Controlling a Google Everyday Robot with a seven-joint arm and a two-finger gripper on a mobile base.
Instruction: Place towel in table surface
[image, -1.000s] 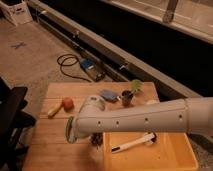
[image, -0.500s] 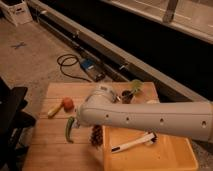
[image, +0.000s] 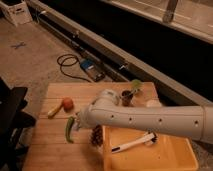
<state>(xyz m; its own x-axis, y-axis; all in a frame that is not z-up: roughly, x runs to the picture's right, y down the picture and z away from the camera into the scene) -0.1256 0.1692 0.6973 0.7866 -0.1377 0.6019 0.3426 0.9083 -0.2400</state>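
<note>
Tool up well above the desk, jaws shut!
Green pepper just left of it, yellow bin right; towel hidden, any hold impossible to tell.

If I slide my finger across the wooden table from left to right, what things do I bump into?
Yellow banana-like thing → orange ball → green pepper → yellow bin → white brush inside the bin.
</note>
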